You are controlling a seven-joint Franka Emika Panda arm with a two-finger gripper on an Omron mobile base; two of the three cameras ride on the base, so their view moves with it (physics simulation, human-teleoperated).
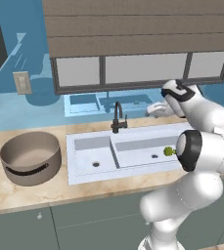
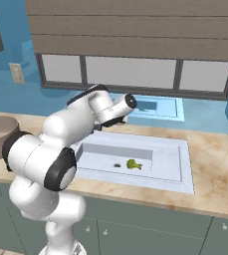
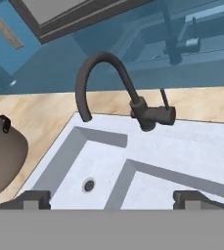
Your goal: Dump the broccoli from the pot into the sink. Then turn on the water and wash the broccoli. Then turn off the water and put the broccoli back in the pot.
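Right base view: the broccoli lies on the floor of the sink's right basin, just beside a drain; the left base view puts the pot upright on the worktop left of the sink, apart from it; in the hand view the claw is released, jaws spread wide and grasping nothing, above the right basin, facing the black curved faucet.
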